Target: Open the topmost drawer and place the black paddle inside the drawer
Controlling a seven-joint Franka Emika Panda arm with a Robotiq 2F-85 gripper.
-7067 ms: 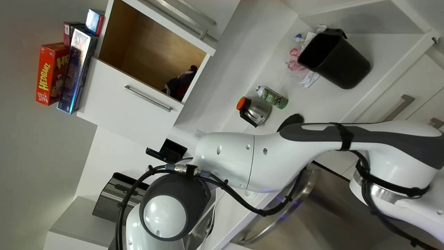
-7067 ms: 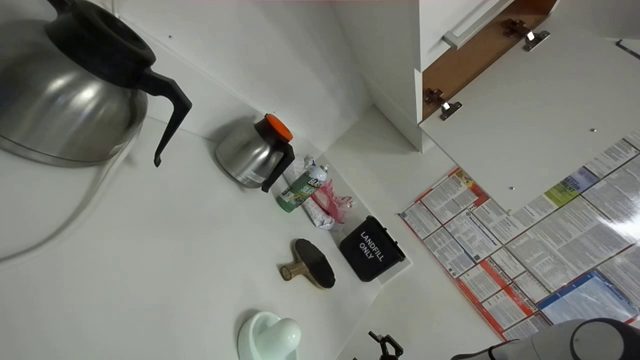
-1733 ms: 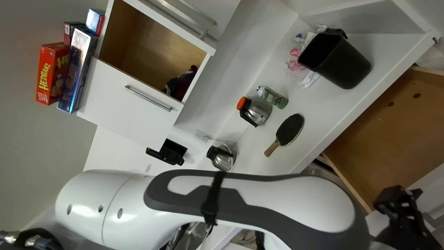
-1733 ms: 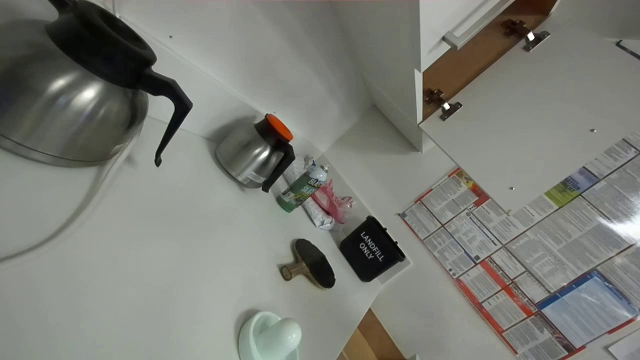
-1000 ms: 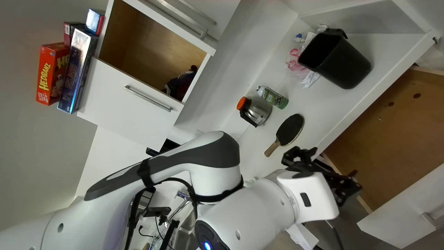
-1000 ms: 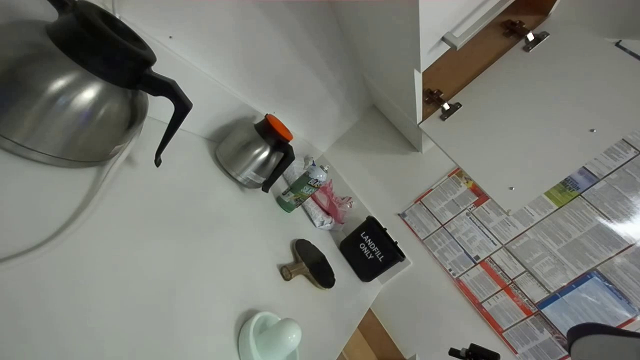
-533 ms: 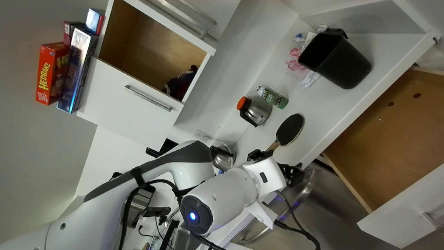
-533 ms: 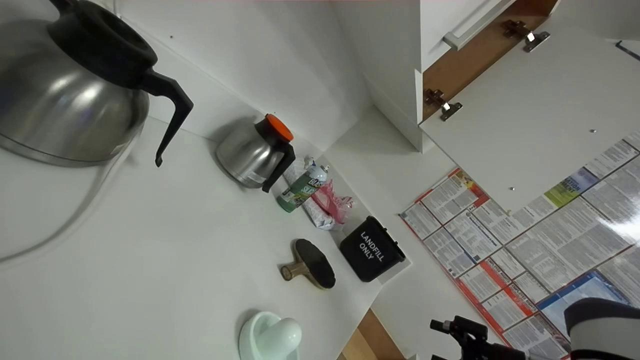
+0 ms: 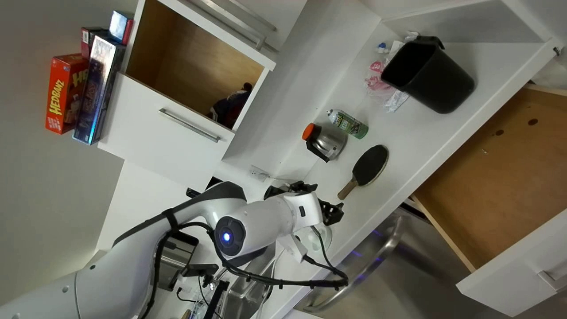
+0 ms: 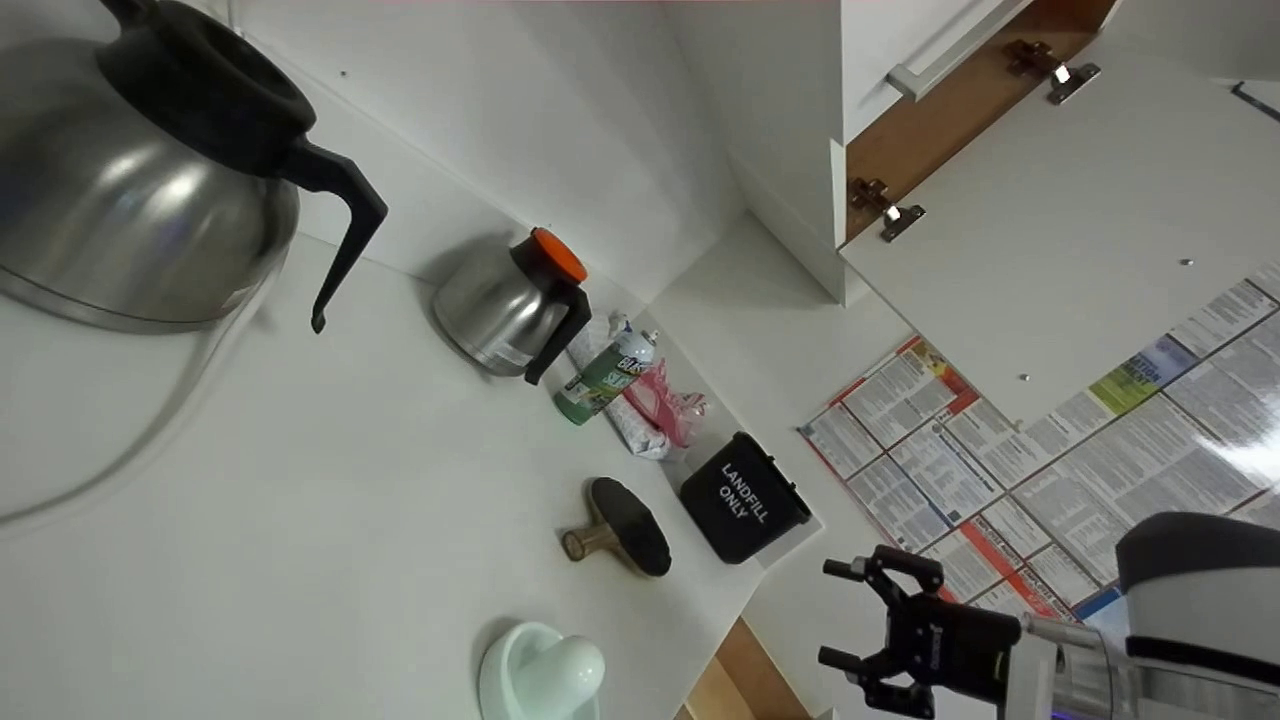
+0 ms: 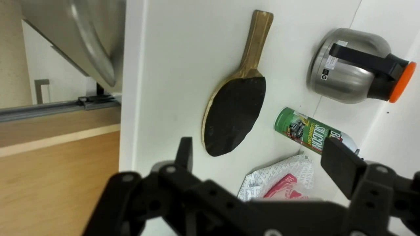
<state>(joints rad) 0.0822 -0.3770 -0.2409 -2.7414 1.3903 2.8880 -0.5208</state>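
The topmost drawer stands open in an exterior view, its light-brown wooden inside showing, its handle at lower right. The drawer's inside also shows in the wrist view, and a corner in an exterior view. The black paddle lies flat on the white counter, with a brown wooden handle; it also shows in an exterior view and the wrist view. My gripper is open and empty, above the counter, apart from the paddle. In the wrist view the paddle lies ahead of the open fingers.
A steel jug with orange lid, a green spray can, a black bin and plastic bags stand behind the paddle. A white mortar and a large steel jug share the counter. An upper cabinet hangs open.
The drawer, shut 7.1 s ago, was open by 1.7 s ago. Since then my gripper has moved from beside the drawer leftward over the counter, past the paddle's handle. The paddle has not moved.
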